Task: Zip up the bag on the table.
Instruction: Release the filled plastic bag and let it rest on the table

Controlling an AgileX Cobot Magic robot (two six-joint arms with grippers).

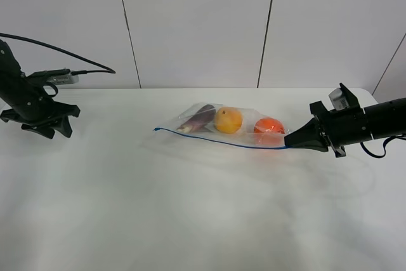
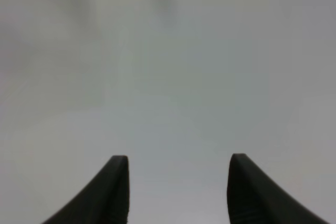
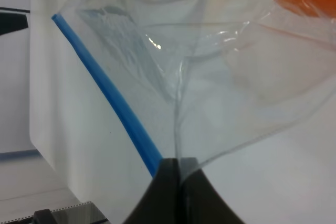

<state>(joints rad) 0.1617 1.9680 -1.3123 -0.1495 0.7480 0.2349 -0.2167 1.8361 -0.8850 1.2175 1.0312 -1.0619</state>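
The right gripper [image 1: 288, 141] is clamped on the near end of the blue zipper [image 3: 113, 103] of the bag [image 1: 219, 125], which lies on the table [image 1: 190, 220] just ahead of it, while the left gripper [image 1: 49, 128] hangs open, well apart; sealing probably remains to do.
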